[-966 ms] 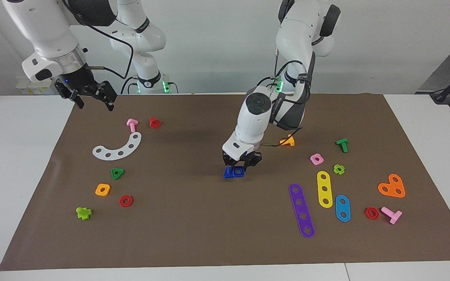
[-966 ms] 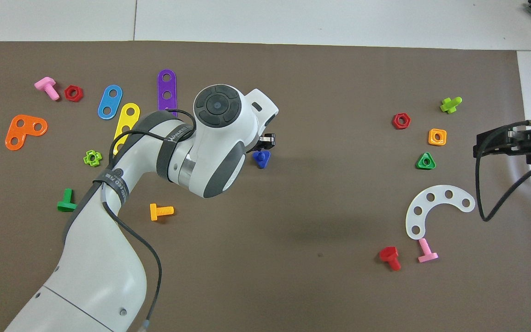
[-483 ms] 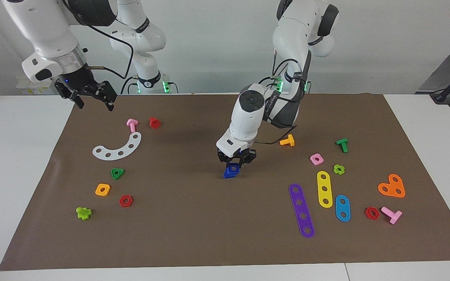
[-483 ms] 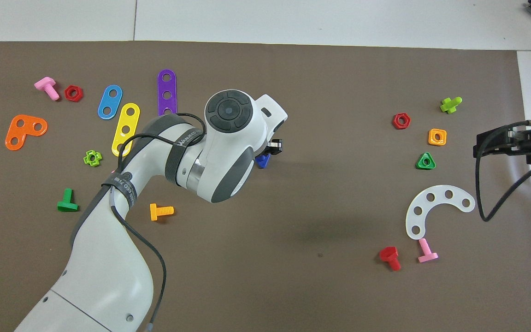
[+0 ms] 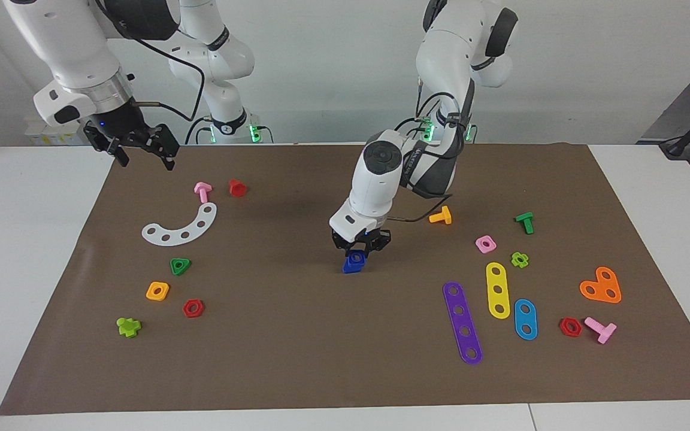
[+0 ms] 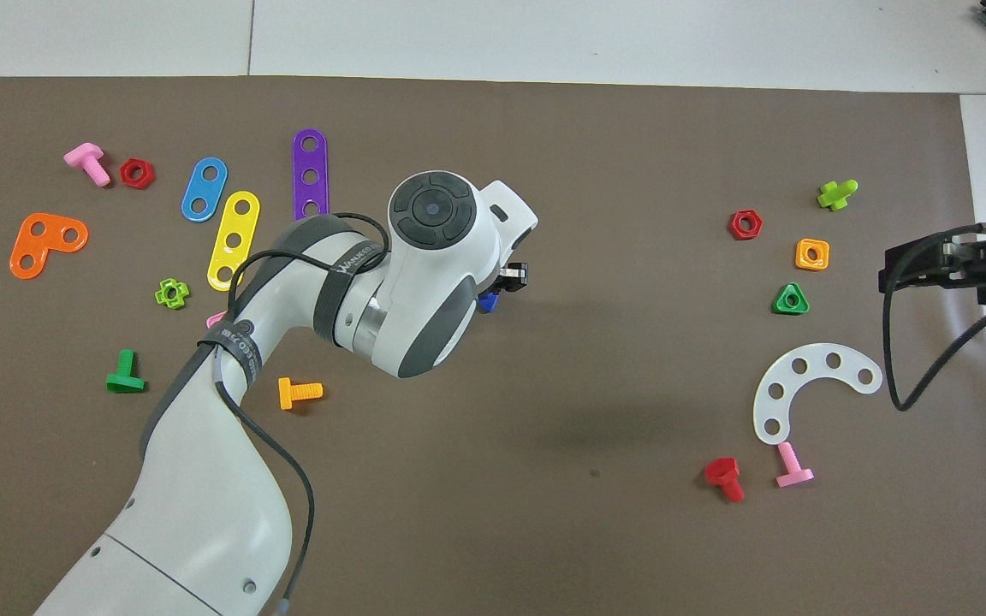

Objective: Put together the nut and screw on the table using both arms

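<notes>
My left gripper (image 5: 359,246) is down over the middle of the brown mat (image 5: 297,335), shut on the dark-blue square nut (image 5: 355,259), whose hole faces the camera. Directly under the nut the dark-blue screw (image 5: 349,269) rests on the mat; I cannot tell whether the two are joined. In the overhead view the left arm covers the nut, and only a corner of the screw (image 6: 486,300) shows under the left gripper (image 6: 506,275). My right gripper (image 5: 141,147) hangs open and holds nothing above the mat's edge at the right arm's end, and it also shows as the right gripper (image 6: 912,265) from above.
Toward the right arm's end lie a white curved strip (image 5: 181,226), pink bolt (image 5: 202,191), red bolt (image 5: 237,187), green triangular nut (image 5: 180,266) and orange nut (image 5: 157,291). Toward the left arm's end lie an orange bolt (image 5: 441,216), pink nut (image 5: 486,243) and purple strip (image 5: 462,322).
The left gripper has shifted a little toward the right arm's end and slightly down, carrying the nut over the screw. The screw stayed put. The right arm has not moved.
</notes>
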`<action>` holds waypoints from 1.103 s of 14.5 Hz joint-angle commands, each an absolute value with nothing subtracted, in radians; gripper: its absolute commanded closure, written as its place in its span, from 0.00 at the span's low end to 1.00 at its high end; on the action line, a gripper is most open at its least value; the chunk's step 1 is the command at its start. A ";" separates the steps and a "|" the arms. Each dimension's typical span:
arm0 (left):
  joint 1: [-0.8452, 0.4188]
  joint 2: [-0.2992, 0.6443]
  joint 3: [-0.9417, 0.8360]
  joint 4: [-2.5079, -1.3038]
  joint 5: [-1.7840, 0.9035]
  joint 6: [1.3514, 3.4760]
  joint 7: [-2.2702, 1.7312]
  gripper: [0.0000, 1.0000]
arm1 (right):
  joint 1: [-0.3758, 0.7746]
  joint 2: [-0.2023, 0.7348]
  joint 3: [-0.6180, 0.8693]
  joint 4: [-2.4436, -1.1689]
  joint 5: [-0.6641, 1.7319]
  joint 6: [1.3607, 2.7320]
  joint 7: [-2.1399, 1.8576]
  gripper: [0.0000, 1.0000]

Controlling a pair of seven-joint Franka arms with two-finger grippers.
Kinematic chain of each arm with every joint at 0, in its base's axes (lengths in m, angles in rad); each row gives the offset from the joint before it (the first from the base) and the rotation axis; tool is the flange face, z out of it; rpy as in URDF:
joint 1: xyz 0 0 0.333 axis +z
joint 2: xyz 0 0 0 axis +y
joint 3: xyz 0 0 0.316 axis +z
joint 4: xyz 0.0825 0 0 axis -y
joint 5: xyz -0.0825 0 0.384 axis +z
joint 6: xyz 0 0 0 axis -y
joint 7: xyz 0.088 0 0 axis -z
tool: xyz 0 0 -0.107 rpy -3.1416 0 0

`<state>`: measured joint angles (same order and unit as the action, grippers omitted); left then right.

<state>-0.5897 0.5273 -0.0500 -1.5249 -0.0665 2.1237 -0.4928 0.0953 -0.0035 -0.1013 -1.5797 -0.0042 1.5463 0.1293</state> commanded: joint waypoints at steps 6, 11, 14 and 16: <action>-0.623 0.531 -0.031 -1.532 -0.081 2.148 -0.505 0.90 | 0.086 -0.021 -0.095 -1.595 0.012 1.539 0.110 0.00; -0.627 0.548 -0.029 -1.534 -0.077 2.160 -0.506 0.90 | 0.086 -0.021 -0.095 -1.595 0.012 1.539 0.110 0.00; -0.627 0.549 -0.029 -1.543 -0.075 2.160 -0.506 0.90 | 0.086 -0.021 -0.095 -1.595 0.012 1.539 0.110 0.00; -0.626 0.549 -0.029 -1.557 -0.071 2.166 -0.506 0.90 | 0.086 -0.021 -0.095 -1.595 0.012 1.539 0.110 0.00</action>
<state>-0.6083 0.5411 -0.0480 -1.5304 -0.0665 2.1368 -0.4971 0.0953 -0.0035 -0.1013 -1.5797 -0.0042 1.5463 0.1293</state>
